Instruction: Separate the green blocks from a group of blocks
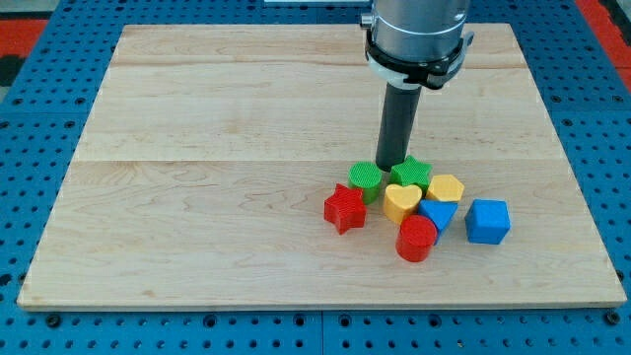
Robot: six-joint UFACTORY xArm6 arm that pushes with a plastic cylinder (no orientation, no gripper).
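Note:
A group of blocks sits at the lower right of the wooden board (197, 197). A green round block (366, 179) and a green star block (409, 174) lie at the group's top. My tip (390, 166) stands between them, just above the group, touching or nearly touching both. Below them lie a red star block (344, 208), a yellow heart block (401, 202), a yellow block (446, 188), a blue block (437, 214) and a red round block (416, 239). A blue cube (487, 221) sits a little apart at the view's right.
The wooden board rests on a blue perforated table (30, 128). The arm's grey body (416, 35) hangs over the board's top edge, right of the middle.

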